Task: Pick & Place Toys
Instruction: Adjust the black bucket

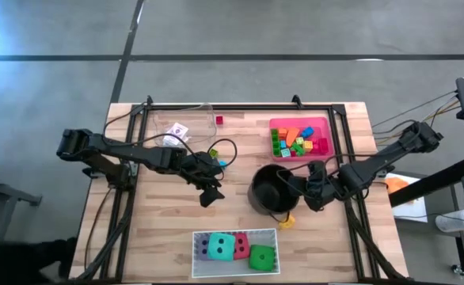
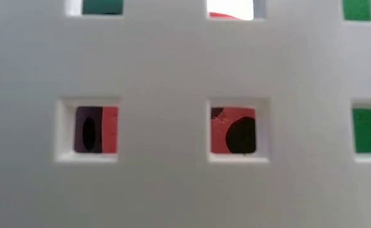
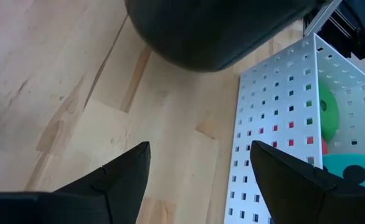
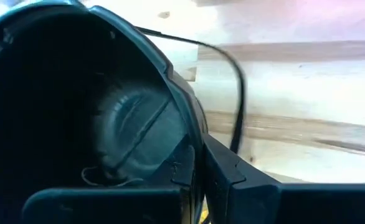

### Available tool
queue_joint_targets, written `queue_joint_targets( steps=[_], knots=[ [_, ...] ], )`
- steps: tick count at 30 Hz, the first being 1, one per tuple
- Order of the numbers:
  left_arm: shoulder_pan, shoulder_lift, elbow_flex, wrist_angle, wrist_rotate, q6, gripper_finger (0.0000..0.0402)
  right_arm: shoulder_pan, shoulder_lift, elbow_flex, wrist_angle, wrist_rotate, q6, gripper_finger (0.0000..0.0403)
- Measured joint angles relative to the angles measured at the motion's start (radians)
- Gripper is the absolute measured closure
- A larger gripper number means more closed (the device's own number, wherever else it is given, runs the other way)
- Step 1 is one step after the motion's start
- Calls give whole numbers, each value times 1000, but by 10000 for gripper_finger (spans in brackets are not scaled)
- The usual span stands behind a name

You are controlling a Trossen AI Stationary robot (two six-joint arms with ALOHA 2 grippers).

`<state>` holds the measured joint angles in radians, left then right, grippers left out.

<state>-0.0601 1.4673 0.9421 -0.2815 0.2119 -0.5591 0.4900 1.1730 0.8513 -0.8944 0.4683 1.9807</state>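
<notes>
We are seeing the left gripper [image 1: 211, 192] hanging over bare wood near the middle of the table [image 1: 161, 237], its two dark fingers [image 3: 123, 177] standing well apart with nothing between them and nothing touching them; in the left wrist view the tabletop and part of the white tray's wall show in the gap. Ahead of those fingers the white perforated tray [image 3: 263, 143] is standing at the table's near edge, its long axis running across the table, and the four soft dice are sitting in it side by side in a row along that axis: the purple die [image 1: 204, 247], the teal die [image 1: 222, 246], the red die [image 1: 241, 242] and the green die [image 1: 262, 257]. Moving rightward, the black round pot [image 1: 268, 190] is held tilted off the table just beyond the tray, and the right gripper [image 1: 302, 188] is meeting its rim on the right side, fingers pinched together on the pot's wall, as the right wrist view is showing one jaw inside and one outside. Behind, the pink tray [image 1: 325, 127] is holding a heap of small plastic blocks [image 1: 297, 142], one yellow block [image 1: 286, 222] is lying loose beside the pot, and a lone red block [image 1: 219, 120] is lying by the clear tray [image 1: 188, 123].
</notes>
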Motion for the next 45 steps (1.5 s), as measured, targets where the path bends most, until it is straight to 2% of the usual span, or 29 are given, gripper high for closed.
queue_joint_targets(
  steps=[9,16,21,28,45],
  knots=[
    [0,0,0,0,6,0,124,0,-48,170,-418,-53,5,394],
    [0,0,0,0,7,0,124,1,-68,256,-616,-107,3,394],
    [0,0,0,0,10,1,124,2,-119,197,-612,-167,15,394],
    [0,0,0,-1,10,1,123,1,-176,107,-564,-182,38,394],
    [0,0,0,0,10,1,123,1,-195,-11,-518,-214,0,394]
  ],
)
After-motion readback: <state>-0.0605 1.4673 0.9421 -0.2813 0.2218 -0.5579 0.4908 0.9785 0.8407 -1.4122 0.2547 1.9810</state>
